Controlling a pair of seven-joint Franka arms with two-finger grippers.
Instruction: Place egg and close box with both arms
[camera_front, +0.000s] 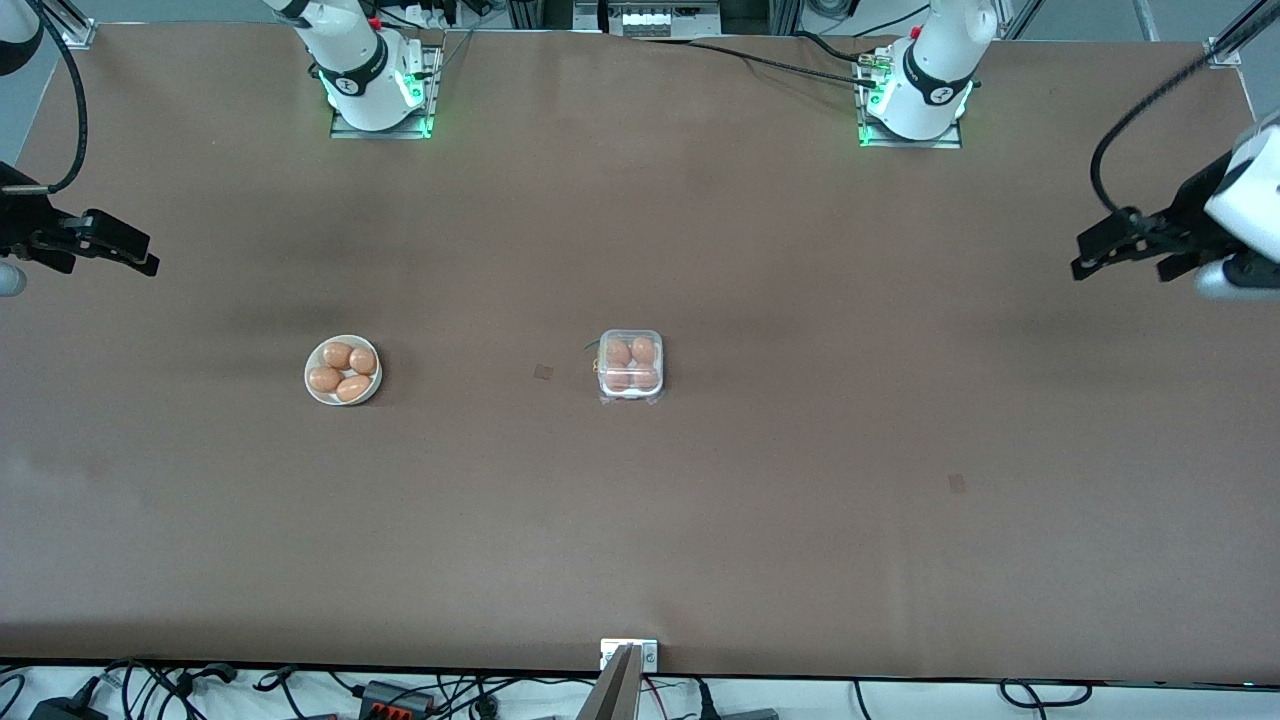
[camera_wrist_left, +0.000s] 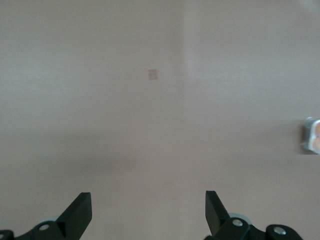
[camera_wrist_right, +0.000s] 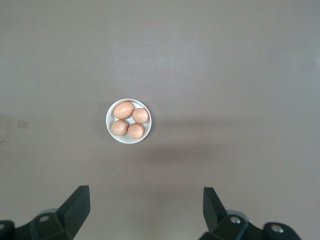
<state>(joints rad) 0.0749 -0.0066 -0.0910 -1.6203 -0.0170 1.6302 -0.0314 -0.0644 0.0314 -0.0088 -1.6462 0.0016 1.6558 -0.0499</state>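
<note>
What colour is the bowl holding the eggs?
White. The bowl holds orange-tan eggs; clearest in the right wrist view.

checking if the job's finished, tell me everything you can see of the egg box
The egg box is a small square carton with a clear plastic lid lying shut over orange-tan eggs, four as far as shows. It sits flat near the middle of the brown table, beside a white bowl of eggs. Nothing touches it.

Both hands (camera_wrist_left: 148, 212) (camera_wrist_right: 146, 210) raised, fingers spread.

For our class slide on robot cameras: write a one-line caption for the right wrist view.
Open right end effector over the brown table, looking down on a white bowl holding four eggs.
</note>
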